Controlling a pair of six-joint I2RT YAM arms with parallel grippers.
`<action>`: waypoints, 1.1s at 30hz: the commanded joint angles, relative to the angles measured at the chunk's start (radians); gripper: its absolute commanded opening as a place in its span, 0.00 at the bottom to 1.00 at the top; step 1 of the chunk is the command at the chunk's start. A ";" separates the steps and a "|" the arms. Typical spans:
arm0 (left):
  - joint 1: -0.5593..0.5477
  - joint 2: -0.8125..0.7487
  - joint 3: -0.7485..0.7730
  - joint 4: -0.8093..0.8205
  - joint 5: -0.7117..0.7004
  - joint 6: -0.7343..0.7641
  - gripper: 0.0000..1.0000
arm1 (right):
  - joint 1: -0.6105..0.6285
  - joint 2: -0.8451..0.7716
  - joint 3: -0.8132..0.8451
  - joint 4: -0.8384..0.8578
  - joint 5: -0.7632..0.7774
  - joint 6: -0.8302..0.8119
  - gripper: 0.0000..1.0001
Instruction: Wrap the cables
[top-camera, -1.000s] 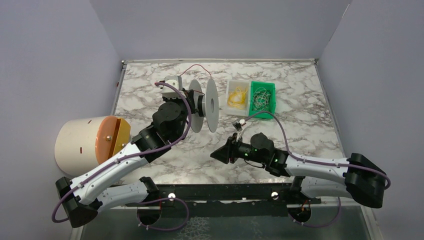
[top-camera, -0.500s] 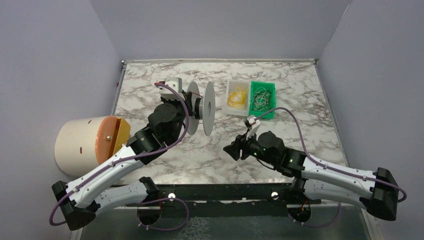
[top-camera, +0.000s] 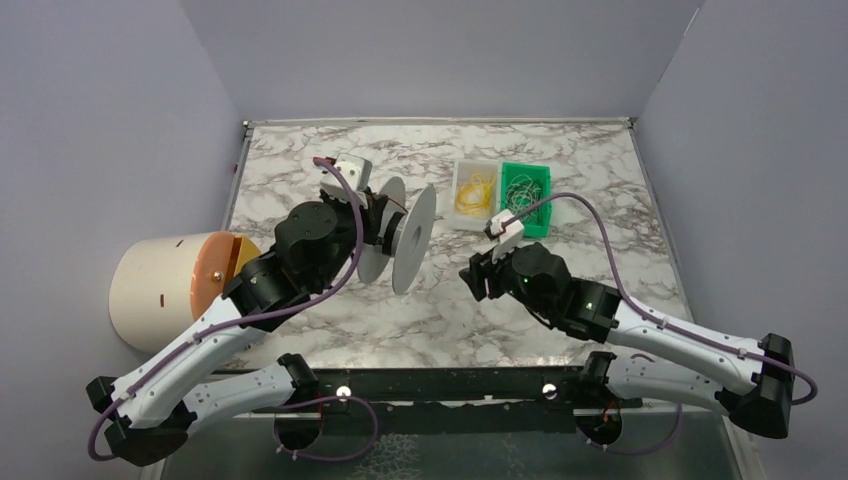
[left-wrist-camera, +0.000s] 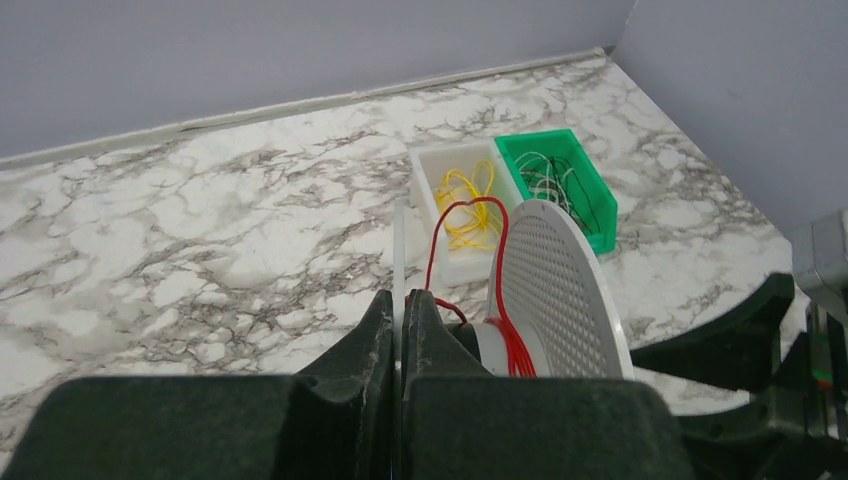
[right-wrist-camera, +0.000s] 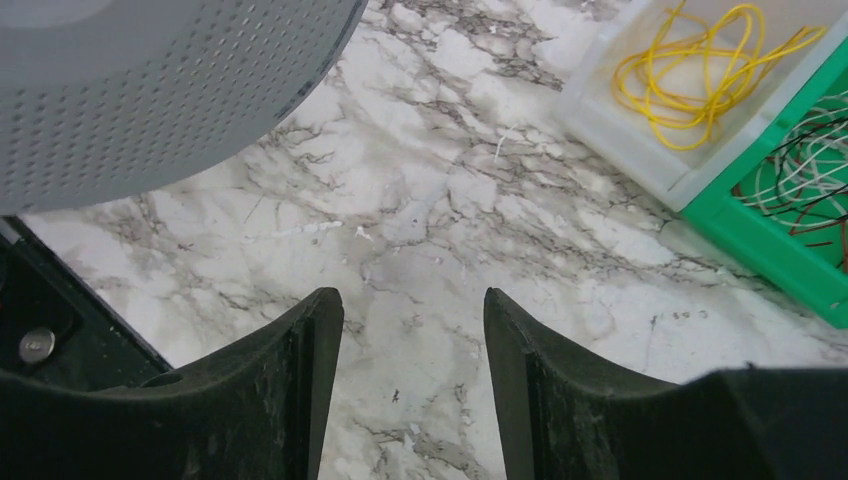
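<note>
A white spool with two disc flanges (top-camera: 413, 236) is held tilted above the table. My left gripper (top-camera: 373, 222) is shut on the thin rim of its near flange (left-wrist-camera: 398, 235), fingers tight on either side (left-wrist-camera: 398, 300). The thin red wire (left-wrist-camera: 516, 350) is wound several turns round the hub, and a loose loop of it rises above the spool (left-wrist-camera: 497, 215). The perforated far flange (left-wrist-camera: 560, 290) also shows in the right wrist view (right-wrist-camera: 150, 90). My right gripper (top-camera: 477, 277) is open and empty (right-wrist-camera: 413, 310), over bare marble to the right of the spool.
A white bin of yellow wires (top-camera: 474, 192) and a green bin of pale and dark wires (top-camera: 525, 197) stand at the back right, close to my right gripper. A large cream cylinder with an orange slotted face (top-camera: 180, 285) lies at the left edge. Walls enclose the table.
My left arm has tilted the spool and drawn it slightly nearer; the red loop behind it has shrunk. My right gripper has moved right and away from me, toward the bins.
</note>
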 joint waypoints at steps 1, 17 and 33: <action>0.003 -0.023 0.082 -0.088 0.210 0.075 0.00 | -0.053 0.041 0.080 -0.061 -0.005 -0.087 0.59; 0.003 0.015 0.149 -0.327 0.575 0.231 0.00 | -0.349 0.095 -0.020 0.115 -0.631 -0.015 0.63; 0.003 0.056 0.221 -0.379 0.748 0.227 0.00 | -0.364 -0.050 -0.324 0.516 -0.940 0.133 0.67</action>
